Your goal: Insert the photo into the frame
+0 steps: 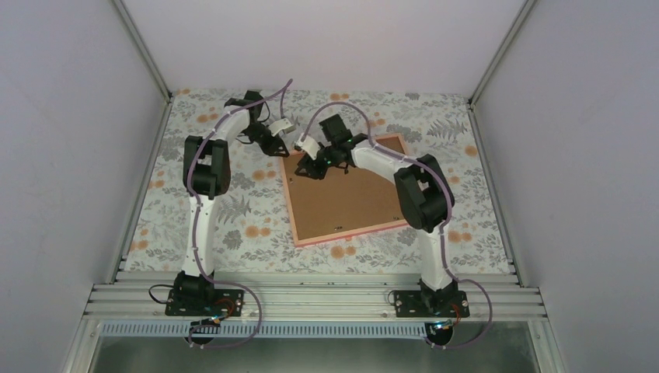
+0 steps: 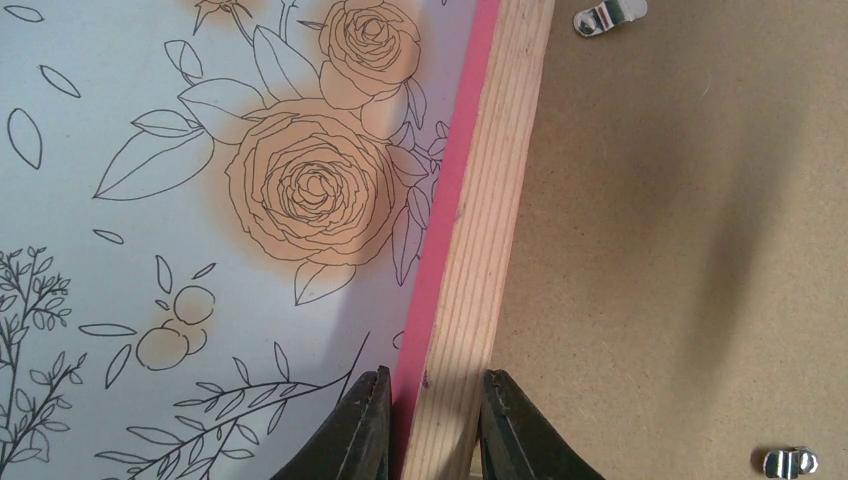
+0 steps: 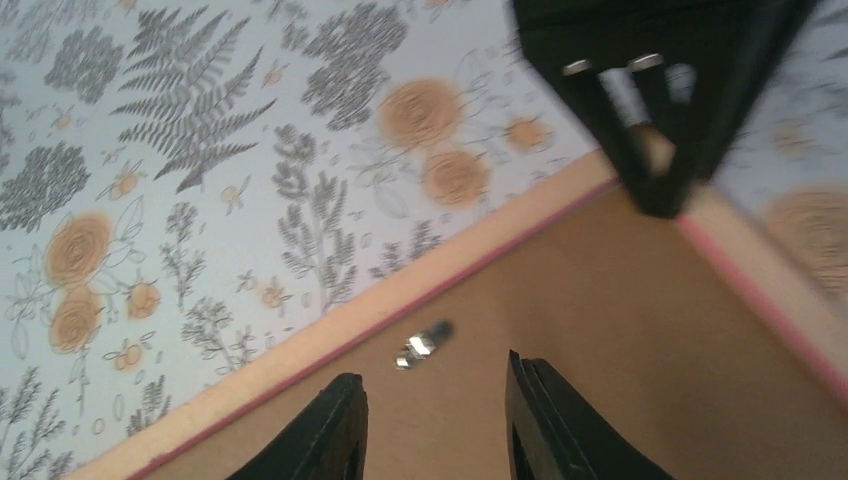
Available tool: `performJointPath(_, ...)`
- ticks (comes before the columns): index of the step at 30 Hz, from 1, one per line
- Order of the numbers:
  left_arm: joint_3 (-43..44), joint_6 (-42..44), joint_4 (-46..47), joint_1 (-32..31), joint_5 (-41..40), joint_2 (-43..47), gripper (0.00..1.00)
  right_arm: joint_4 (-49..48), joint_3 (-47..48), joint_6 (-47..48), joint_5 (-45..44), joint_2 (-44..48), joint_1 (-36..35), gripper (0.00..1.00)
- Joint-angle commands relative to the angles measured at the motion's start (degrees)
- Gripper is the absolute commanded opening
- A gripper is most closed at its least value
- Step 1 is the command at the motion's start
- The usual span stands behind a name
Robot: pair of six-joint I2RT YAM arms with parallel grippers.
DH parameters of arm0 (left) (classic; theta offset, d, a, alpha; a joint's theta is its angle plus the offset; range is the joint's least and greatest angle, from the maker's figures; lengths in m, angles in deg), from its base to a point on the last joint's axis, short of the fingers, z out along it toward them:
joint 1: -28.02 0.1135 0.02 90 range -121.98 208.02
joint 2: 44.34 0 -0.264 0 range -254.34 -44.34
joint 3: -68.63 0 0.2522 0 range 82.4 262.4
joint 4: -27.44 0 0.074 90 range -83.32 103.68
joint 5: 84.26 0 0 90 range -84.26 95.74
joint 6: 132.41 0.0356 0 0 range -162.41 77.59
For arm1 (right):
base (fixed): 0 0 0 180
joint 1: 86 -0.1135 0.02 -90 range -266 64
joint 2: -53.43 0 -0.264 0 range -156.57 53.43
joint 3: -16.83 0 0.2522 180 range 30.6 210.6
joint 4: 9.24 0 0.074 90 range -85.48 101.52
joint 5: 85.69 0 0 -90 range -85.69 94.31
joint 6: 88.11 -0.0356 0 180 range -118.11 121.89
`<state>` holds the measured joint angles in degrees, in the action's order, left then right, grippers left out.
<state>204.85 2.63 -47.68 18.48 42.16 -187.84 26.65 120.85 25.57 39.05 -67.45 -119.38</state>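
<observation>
The frame (image 1: 342, 235) lies face-down, 4 o'clock of table ctr, backing board (image 1: 342, 194) in. L gripper (image 2: 432, 380) pinches its rail at the 11 o'clock corner. R gripper (image 3: 435, 385), fingers apart and empty, is over the board, clip (image 3: 422, 345) at its 12. The photo isn't visible; clips prob. still to fasten.

It looked like a lab's robot test cell. Plain white panels (image 1: 62, 155) on aluminium rails (image 1: 311, 299) enclosed the floral-covered surface (image 1: 249, 229).

Bare tablecloth (image 1: 249, 233) at 7 and 12 o'clock of the frame (image 1: 350, 232); left gripper (image 2: 432, 385) and right gripper (image 3: 435, 385) crowd its 10 o'clock corner; walls (image 1: 70, 155) hem three sides.
</observation>
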Motion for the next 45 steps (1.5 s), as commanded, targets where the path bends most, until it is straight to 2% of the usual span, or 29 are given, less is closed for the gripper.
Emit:
performJointPath(1, -2.3, -0.3, 0.1, -0.3, -4.3, -2.2, 0.22, -1.8, -2.5, -1.0, -0.8, -1.2, -3.7, 0.32)
performJointPath(5, -3.5, -0.3, 0.9, -0.2, -4.3, -1.8, 0.21, -3.4, -0.9, -4.4, -7.6, -3.9, -4.3, 0.16)
performJointPath(13, -3.7, -0.1, 1.2, -0.3, -4.7, -2.1, 0.19, -5.3, -0.2, -6.8, -16.3, -6.2, -4.5, 0.04)
performJointPath(21, -3.2, -0.1, 1.2, -0.4, -4.9, -2.9, 0.18, -4.3, 0.7, -5.5, -15.9, -9.1, -5.9, 0.04)
performJointPath(35, -1.9, -0.1, 0.7, -0.4, -6.1, -4.1, 0.17, 1.1, -0.1, 0.2, -4.6, -9.5, -7.0, 0.04)
performJointPath(45, -1.5, 0.0, 0.4, -0.4, -6.1, -3.9, 0.17, 0.0, 4.7, -3.6, -8.0, -9.1, -5.4, 0.06)
